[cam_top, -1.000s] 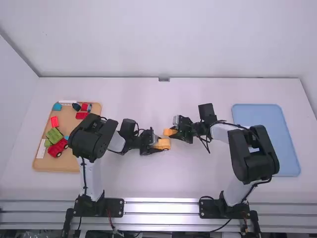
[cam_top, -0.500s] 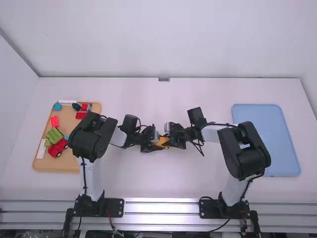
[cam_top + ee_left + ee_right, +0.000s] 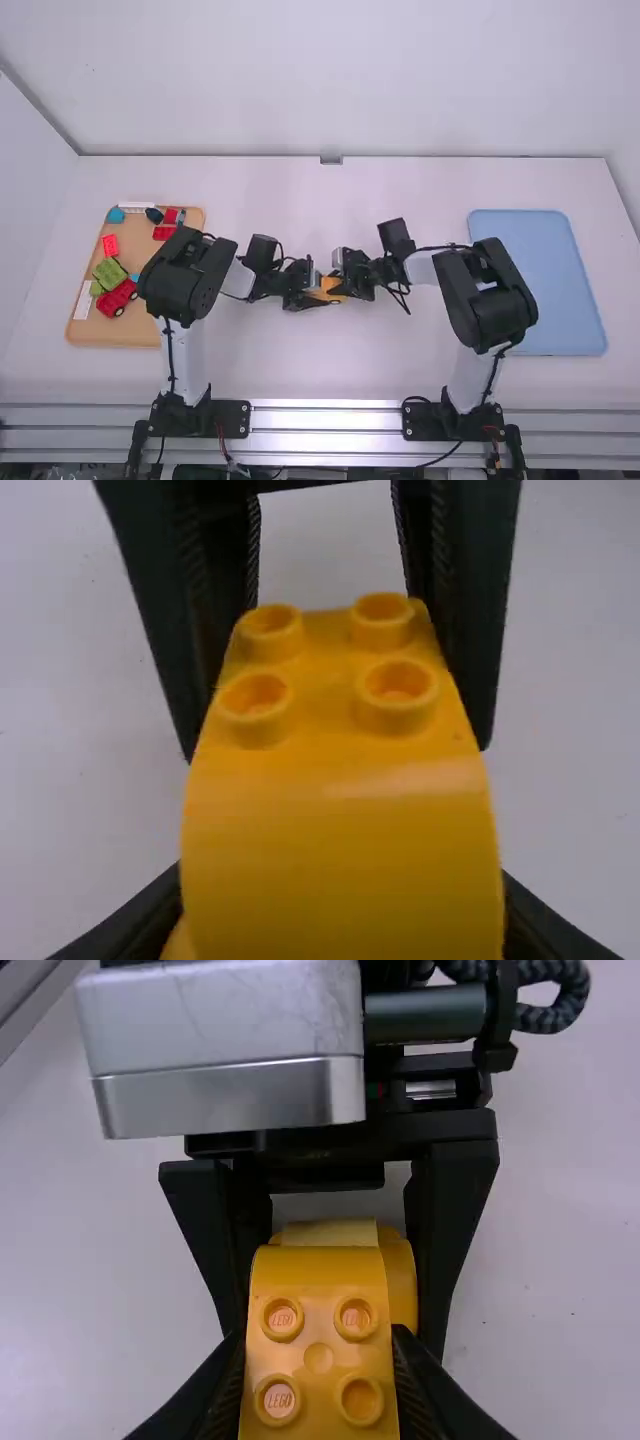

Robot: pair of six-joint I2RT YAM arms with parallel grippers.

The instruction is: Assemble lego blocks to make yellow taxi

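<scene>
One curved yellow plastic block [image 3: 320,1290], four round studs on top, is pinched by the black right gripper [image 3: 336,750]; tiny lettering marks some studs. Just under it, a second yellow plastic block [image 3: 402,1280] appears clasped by the facing black left gripper [image 3: 332,1340]. Joining looks to be the step in hand; next, line up and press down evenly. Well left of both sets of fingers: a tan tray [image 3: 120,334] of mixed blocks; well right, a flat blue tray [image 3: 560,280].
</scene>
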